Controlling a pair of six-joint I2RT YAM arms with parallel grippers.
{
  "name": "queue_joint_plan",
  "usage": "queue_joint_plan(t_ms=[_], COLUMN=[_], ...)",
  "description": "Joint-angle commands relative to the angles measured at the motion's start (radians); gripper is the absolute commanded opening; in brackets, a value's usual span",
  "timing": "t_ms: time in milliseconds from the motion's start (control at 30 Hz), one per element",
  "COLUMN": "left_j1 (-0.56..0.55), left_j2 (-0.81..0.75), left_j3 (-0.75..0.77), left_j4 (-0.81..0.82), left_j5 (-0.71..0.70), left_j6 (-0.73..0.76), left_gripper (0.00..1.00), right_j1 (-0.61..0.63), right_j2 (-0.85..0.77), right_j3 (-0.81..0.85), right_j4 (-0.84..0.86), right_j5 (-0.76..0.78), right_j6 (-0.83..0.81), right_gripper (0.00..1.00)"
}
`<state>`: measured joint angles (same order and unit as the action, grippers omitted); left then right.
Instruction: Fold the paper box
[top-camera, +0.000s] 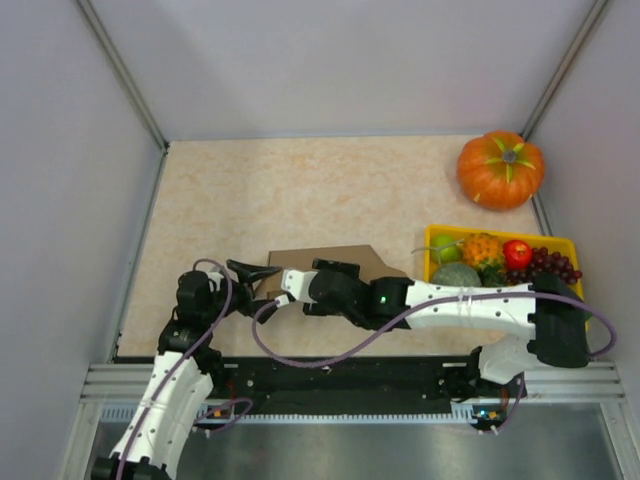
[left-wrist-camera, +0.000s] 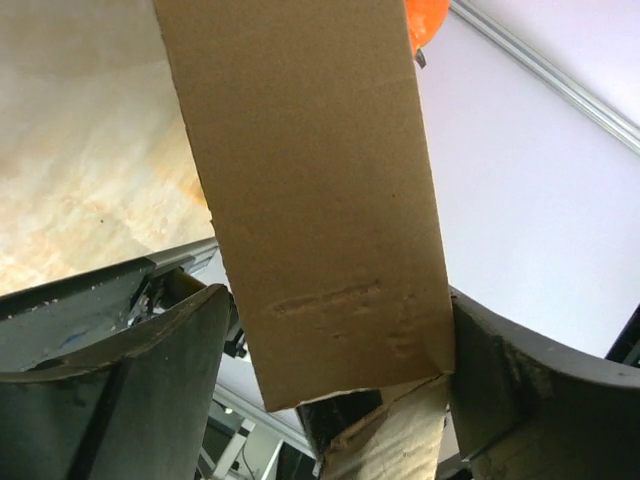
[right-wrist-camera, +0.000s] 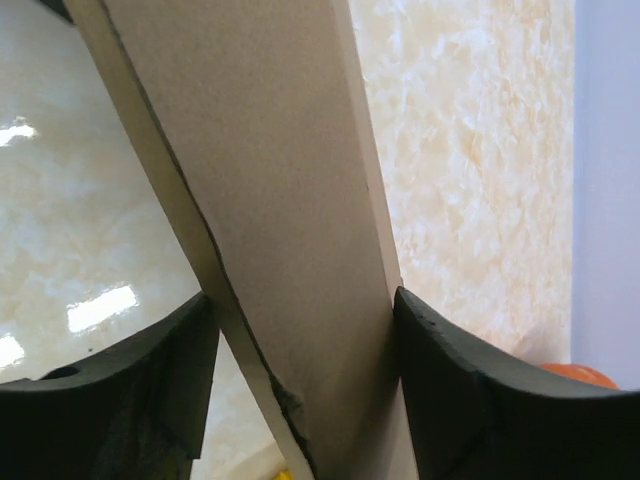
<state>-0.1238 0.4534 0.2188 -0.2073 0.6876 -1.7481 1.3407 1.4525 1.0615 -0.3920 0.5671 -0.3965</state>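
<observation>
The paper box (top-camera: 345, 258) is plain brown cardboard, partly folded, near the front middle of the table and mostly covered by my right arm. My left gripper (top-camera: 255, 283) is at its left end. In the left wrist view a brown panel (left-wrist-camera: 320, 200) fills the gap between the fingers (left-wrist-camera: 520, 390); it presses the right finger and meets the left fingertip. My right gripper (top-camera: 297, 283) is beside it. In the right wrist view a folded wall (right-wrist-camera: 290, 250) stands between both fingers (right-wrist-camera: 470, 400), touching each.
A yellow tray (top-camera: 437, 236) of toy fruit stands at the right, close to my right arm. An orange pumpkin (top-camera: 500, 169) sits at the back right. Grey walls close in the table on three sides.
</observation>
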Motion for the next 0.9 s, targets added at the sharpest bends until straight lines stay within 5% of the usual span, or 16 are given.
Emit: queue_joint_plan(t_ms=[0,167,233,267,400,500,600,867], left_j1=[0.032,0.151,0.206,0.219,0.22,0.22,0.205,-0.026], left_j2=[-0.009,0.033,0.089,0.109,0.168,0.165,0.211,0.288], left_j3=[0.008,0.12,0.269,0.333,0.572,0.573,0.596,0.608], left_j4=[0.035,-0.084,-0.247,-0.314,-0.464,-0.335,-0.291,-0.238], left_j5=[-0.002,-0.086,-0.15,-0.287,-0.546,-0.413,-0.288,-0.325], left_j6=[0.041,0.449,0.623,0.786,1.015,1.14,1.226,1.536], left_gripper=[0.92,0.98,0.98,0.98,0.98,0.98,0.83,0.78], right_j1=[-0.122,-0.21,-0.262,-0.281,-0.354,-0.397,-0.455,-0.558], right_j2=[0.041,0.08,0.092,0.101,0.166,0.224,0.278,0.39], right_j3=[0.112,0.244,0.281,0.322,0.416,0.474,0.531,0.686], right_j4=[-0.105,-0.235,-0.272,-0.295,-0.402,-0.426,-0.447,-0.536], right_j5=[-0.179,-0.355,-0.412,-0.452,-0.507,-0.55,-0.645,-0.785], right_j6=[-0.008,-0.037,-0.044,-0.045,-0.064,-0.091,-0.111,-0.176], right_gripper=[0.56,0.54,0.53,0.52,0.49,0.47,0.53,0.61])
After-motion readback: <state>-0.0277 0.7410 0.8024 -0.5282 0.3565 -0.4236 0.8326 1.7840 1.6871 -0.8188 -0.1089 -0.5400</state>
